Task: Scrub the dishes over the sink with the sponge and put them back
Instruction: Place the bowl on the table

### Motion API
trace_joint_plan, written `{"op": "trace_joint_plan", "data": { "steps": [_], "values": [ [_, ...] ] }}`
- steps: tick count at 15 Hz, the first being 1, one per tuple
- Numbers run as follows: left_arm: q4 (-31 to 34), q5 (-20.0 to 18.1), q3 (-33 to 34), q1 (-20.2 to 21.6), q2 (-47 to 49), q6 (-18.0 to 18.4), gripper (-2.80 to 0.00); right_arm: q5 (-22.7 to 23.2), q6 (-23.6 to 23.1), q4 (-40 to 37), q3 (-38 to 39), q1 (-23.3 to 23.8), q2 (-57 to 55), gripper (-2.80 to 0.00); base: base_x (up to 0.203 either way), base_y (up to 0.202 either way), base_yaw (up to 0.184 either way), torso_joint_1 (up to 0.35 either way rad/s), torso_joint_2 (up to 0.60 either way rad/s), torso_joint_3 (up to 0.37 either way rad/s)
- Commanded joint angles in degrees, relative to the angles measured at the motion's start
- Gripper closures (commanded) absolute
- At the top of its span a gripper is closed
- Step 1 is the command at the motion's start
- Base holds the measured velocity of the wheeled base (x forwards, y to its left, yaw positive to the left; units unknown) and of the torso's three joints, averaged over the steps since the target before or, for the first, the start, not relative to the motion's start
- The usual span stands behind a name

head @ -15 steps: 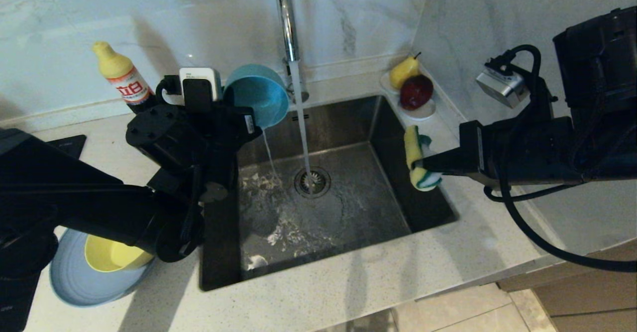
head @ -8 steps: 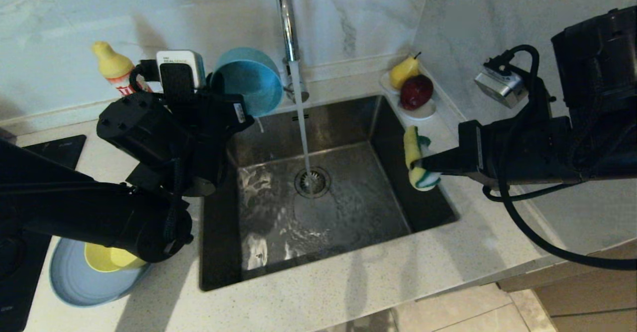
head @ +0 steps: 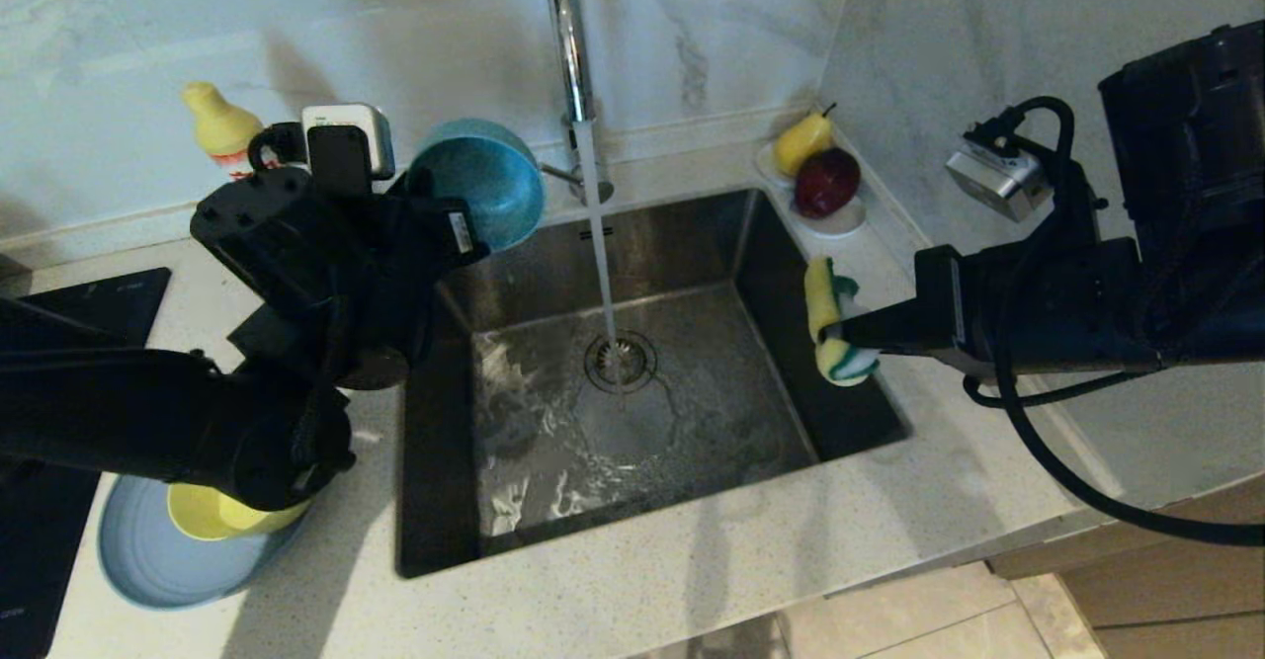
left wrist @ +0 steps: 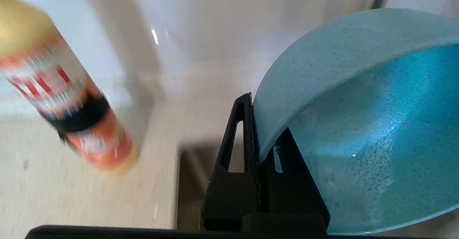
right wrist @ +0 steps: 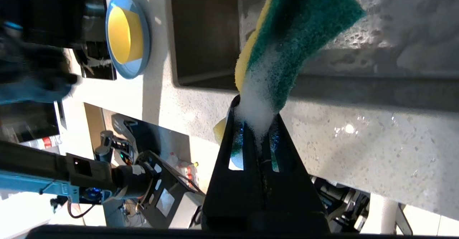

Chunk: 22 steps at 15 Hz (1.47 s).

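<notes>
Progress is partial, on my reading. The left gripper (head: 420,206) is clamped on the rim of the teal-blue bowl (head: 479,185), held tilted above the sink's (head: 692,244) back-left corner, beside the running tap (head: 568,37) — this bowl looks wet and is not yet returned. The yellow bowl (head: 222,519) sits inside the grey-blue plate (head: 148,560) on the counter left of the sink (whether either has been scrubbed cannot be told).

The right gripper (head: 840,328) is pinched on the sponge (head: 830,318) over the sink's right edge — soft yellow foam, coarse green scouring face, white suds at the jaws. The bowl's surface is speckled and matte; the basin is brushed steel, square, with a round drain strainer (head: 621,361).
</notes>
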State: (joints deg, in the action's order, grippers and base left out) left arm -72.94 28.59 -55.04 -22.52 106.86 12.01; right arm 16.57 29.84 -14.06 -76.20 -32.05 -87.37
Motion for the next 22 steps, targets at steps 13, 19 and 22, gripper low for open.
{"op": "trace_joint_plan", "data": {
  "steps": [13,19,22],
  "values": [
    [118.0,-26.1,-37.4,8.9,-22.4,-35.6,0.0,3.1,0.6,3.7,9.3,1.4,3.8,0.0,0.0,0.0,0.0,0.0,0.0,0.0],
    [118.8,-29.2,-37.2,20.4,-22.2,-35.7,0.0,3.1,0.4,3.9,10.8,3.5,3.2,0.0,0.0,0.0,0.0,0.0,0.0,0.0],
    [118.6,-28.8,-37.1,28.1,-22.5,-35.5,0.0,3.8,0.3,3.8,10.8,4.2,3.1,0.0,0.0,0.0,0.0,0.0,0.0,0.0]
  ]
}}
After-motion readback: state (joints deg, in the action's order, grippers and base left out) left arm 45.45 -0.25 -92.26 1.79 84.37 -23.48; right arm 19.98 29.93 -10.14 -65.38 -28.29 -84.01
